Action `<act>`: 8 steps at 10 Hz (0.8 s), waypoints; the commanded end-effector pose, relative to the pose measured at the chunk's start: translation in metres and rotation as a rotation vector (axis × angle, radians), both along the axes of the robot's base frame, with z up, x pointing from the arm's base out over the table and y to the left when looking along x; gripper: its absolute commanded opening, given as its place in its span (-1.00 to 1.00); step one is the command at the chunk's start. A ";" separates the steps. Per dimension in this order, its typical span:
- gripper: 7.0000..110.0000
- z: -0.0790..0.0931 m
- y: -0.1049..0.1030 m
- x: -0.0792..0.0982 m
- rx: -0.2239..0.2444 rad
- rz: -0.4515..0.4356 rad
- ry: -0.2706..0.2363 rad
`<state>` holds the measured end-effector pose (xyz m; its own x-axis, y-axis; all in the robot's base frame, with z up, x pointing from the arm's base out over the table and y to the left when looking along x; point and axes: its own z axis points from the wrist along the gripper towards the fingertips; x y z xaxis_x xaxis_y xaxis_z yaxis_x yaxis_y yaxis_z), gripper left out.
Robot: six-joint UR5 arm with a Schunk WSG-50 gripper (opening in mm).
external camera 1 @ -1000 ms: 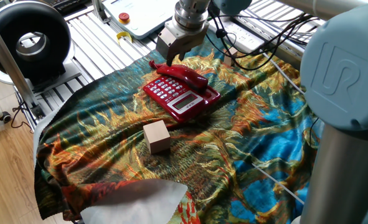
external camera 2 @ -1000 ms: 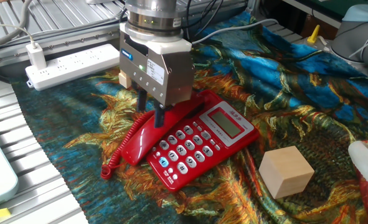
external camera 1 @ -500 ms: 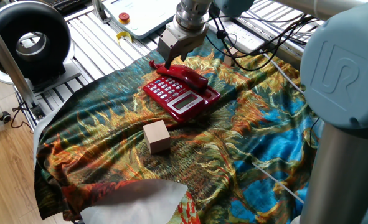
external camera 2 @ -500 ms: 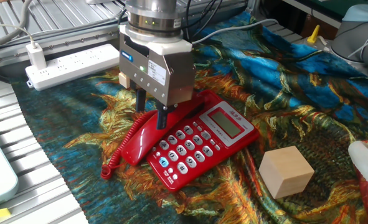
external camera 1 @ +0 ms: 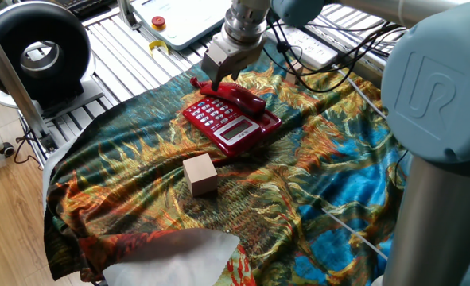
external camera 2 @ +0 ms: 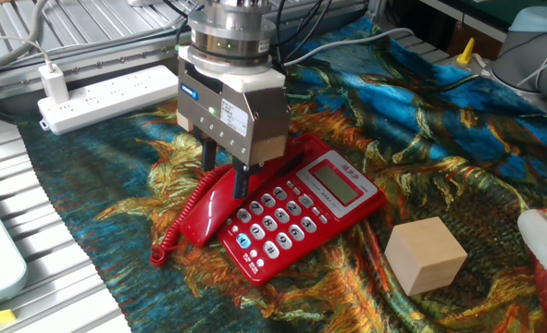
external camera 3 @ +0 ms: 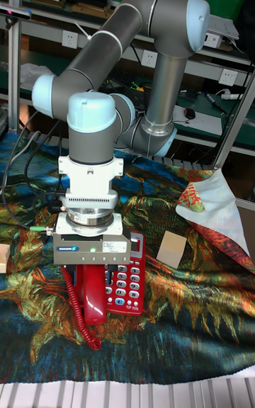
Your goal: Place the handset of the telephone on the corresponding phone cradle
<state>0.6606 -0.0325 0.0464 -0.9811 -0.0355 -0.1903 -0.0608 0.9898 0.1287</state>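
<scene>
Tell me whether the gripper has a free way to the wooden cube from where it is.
Probably yes: the gripper sits above the handset, and the wooden cube stands apart beyond the telephone, with nothing on top.

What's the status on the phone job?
Claw open, just above handset. Handset lying along the cradle side of the phone. Wooden cube off to the side, nothing in the way.

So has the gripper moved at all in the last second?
Yes. The gripper has come down slightly: measured against the white power strip behind it, its body sits lower, and its fingertips are nearing the handset lying along the telephone.
</scene>
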 end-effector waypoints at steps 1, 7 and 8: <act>-0.28 -0.006 -0.002 0.002 -0.006 0.001 -0.009; -0.28 -0.009 -0.012 -0.002 -0.055 -0.031 0.006; -1.00 -0.009 -0.013 -0.002 -0.063 -0.040 0.010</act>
<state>0.6591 -0.0403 0.0377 -0.9820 -0.0350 -0.1854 -0.0513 0.9952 0.0838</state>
